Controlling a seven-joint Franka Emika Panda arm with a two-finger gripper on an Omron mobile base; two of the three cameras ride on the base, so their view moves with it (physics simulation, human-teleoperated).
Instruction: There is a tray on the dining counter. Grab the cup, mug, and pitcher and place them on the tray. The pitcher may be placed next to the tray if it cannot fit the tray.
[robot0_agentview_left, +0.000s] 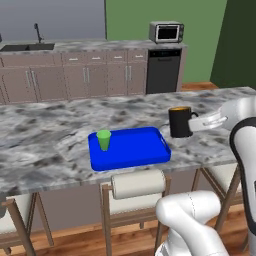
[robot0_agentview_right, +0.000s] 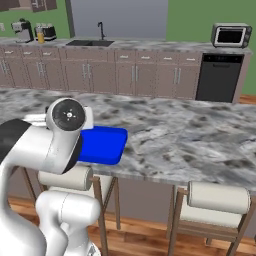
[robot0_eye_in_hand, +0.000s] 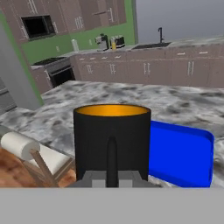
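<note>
Taking the flat bright blue rectangular tray (robot0_agentview_left: 131, 148) as our landmark, we see in the left base view that it lies on the long grey-white marbled dining counter (robot0_agentview_left: 50, 135), with the small bright green handleless cup (robot0_agentview_left: 104, 140) standing upright inside it near its left end. Just beyond the tray's right end we find the small black mug with orange inside (robot0_agentview_left: 180, 122), upright, its handle turned toward the white arm's two-finger gripper (robot0_agentview_left: 196, 122), which is closed narrowly on that handle; whether the mug's base touches the counter we cannot tell. The hand view adds what the base views lack: the mug (robot0_eye_in_hand: 112, 138) seen close from the handle side, the handle pinched between the fingers (robot0_eye_in_hand: 89, 178), and the tray (robot0_eye_in_hand: 181, 155) just to the right of it. In the right base view the arm hides mug and cup, leaving the right part of the tray (robot0_agentview_right: 102, 145) in sight. Cream-cushioned wooden stools (robot0_agentview_left: 137, 184) stand beneath the counter below the tray.
</note>
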